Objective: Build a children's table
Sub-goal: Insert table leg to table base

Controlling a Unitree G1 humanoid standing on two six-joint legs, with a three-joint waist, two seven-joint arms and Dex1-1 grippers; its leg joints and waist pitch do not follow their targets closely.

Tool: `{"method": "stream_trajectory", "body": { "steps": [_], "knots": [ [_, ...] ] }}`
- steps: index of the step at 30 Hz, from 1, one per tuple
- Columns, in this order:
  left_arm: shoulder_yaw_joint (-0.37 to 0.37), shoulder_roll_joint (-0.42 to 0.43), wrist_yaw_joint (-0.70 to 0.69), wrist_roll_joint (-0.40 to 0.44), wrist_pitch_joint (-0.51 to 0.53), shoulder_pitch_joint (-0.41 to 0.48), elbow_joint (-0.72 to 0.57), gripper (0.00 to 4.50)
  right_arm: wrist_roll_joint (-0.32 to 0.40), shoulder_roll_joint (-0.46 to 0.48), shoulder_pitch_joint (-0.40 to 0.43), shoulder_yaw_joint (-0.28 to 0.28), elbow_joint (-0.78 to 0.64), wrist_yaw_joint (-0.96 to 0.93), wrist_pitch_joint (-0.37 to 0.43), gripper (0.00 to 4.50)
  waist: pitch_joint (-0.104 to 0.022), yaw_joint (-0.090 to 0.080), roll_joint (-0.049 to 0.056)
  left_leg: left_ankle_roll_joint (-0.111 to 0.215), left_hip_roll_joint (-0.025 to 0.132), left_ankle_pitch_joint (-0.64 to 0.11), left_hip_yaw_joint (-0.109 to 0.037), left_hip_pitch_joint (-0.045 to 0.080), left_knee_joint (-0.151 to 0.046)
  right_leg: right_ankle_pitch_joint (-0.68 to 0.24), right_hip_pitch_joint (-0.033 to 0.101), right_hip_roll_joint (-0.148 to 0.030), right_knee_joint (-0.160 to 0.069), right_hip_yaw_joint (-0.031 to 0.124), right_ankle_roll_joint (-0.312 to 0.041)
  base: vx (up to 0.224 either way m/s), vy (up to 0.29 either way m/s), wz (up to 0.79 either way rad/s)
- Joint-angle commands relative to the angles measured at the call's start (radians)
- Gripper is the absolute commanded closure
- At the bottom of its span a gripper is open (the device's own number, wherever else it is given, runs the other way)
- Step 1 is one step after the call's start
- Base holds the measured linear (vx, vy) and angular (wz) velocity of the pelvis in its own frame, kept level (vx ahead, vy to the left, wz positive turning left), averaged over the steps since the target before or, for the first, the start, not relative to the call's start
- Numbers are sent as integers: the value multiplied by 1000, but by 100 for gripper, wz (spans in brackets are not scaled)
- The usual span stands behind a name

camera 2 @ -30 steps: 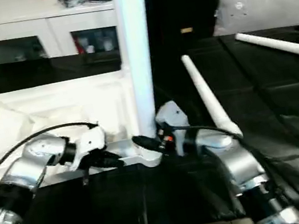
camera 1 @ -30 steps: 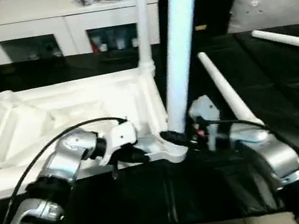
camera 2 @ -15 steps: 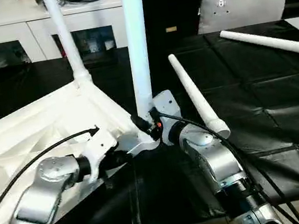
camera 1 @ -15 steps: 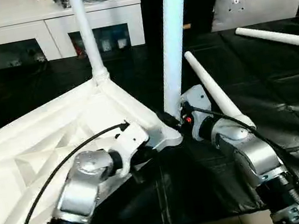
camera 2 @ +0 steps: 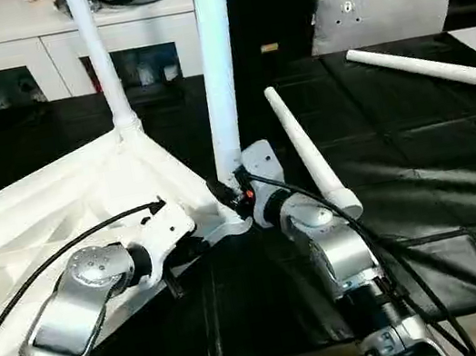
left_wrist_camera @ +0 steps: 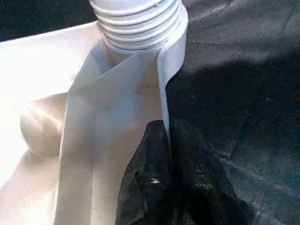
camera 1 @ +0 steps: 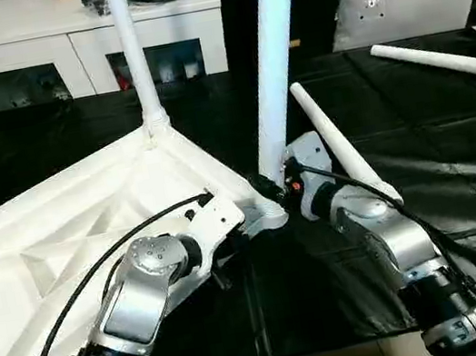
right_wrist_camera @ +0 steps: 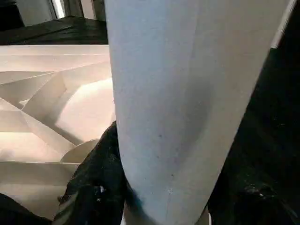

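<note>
- Black cloth (camera 1: 456, 158) covers the bench, with a white cabinet (camera 1: 59, 53) and a grey cushion (camera 1: 401, 2) behind it.
- Upside down on the cloth lies the children's table top (camera 1: 64, 236), its ribbed underside showing.
- Left gripper (left_wrist_camera: 168, 140) is clenched on the thin rim of the top, just below the near corner socket (camera 1: 267, 214).
- Right gripper (right_wrist_camera: 164, 197) grasps the upright leg (camera 1: 274, 70) close to its base, where it enters that socket.
- Beyond the left gripper, a second leg (camera 1: 132, 58) stands in the far corner.
- Just beside the right gripper lies a loose leg (camera 1: 339, 146); another loose leg (camera 1: 439, 61) lies well apart.
</note>
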Motion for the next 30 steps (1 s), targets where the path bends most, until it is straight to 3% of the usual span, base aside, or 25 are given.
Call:
{"method": "stream_trajectory", "body": {
  "steps": [1,2,3,6,8,11,14,15,17,18,20,25,30],
  "knots": [
    [-35,9,-30,1,-32,-26,-48,450,-28,-8,43,-11,158,-42,73,262,-27,5,12,-66,63,-466,-46,18,-79,-377,-8,-78,-108,42,-132,0,0,0],
    [-35,9,-30,1,-32,-26,-48,450,-28,-8,43,-11,158,-42,73,262,-27,5,11,-66,62,-466,-45,19,-79,-372,-9,-77,-108,43,-134,0,0,0],
    [-37,18,-30,5,-41,-30,-39,450,-26,-7,39,-14,162,-40,72,206,-27,6,11,-66,62,-466,-45,20,-78,-365,-9,-77,-107,43,-138,0,0,0],
    [-23,49,-29,9,-93,-53,15,450,-27,-9,30,-18,171,-32,68,186,-29,8,11,-63,61,-461,-41,23,-72,-345,-12,-77,-109,45,-151,0,0,0],
    [-20,58,-32,9,-112,-60,29,450,-26,-12,31,-19,169,-29,69,166,-31,10,12,-61,62,-435,-42,17,-77,-311,-4,-75,-103,43,-153,0,0,0],
    [-20,81,-43,5,-157,-78,76,450,-24,-20,28,-21,168,-18,66,141,-42,14,14,-46,62,-310,-36,10,-69,-93,9,-71,-83,40,-182,0,0,0],
    [-21,90,-47,3,-182,-92,110,450,-25,-28,27,-22,166,-10,61,124,-45,18,17,-34,59,-263,-33,9,-63,-12,15,-71,-76,37,-199,0,0,0],
    [-23,94,-47,2,-195,-97,123,450,-25,-30,26,-22,169,-7,57,117,-54,21,17,-21,59,-189,-31,6,-54,99,22,-72,-64,35,-214,0,0,0],
    [-26,106,-55,2,-245,-113,175,450,-18,-45,38,-28,144,6,56,99,-55,24,18,-10,58,-150,-31,1,-50,170,25,-69,-57,32,-212,0,0,0],
    [-31,117,-70,2,-293,-129,227,450,-6,-65,62,-31,103,35,48,79,-50,30,17,3,56,-169,-29,4,-49,157,23,-69,-62,31,-208,0,0,0],
    [-33,122,-84,-3,-338,-142,272,450,-3,-88,89,-32,63,55,30,77,-49,37,14,-2,60,-204,-30,5,-51,105,25,-74,-64,33,-200,0,0,0],
    [-46,136,-119,-9,-446,-168,353,450,7,-143,150,-34,-44,107,2,17,-44,37,13,-21,63,-258,-30,7,-58,-33,21,-76,-75,35,-188,0,0,0],
    [-69,151,-158,-8,-538,-188,419,450,32,-192,193,-45,-128,170,-30,7,-47,40,12,-5,61,-228,-30,5,-52,18,26,-77,-71,35,-194,0,0,0]
  ]
}}
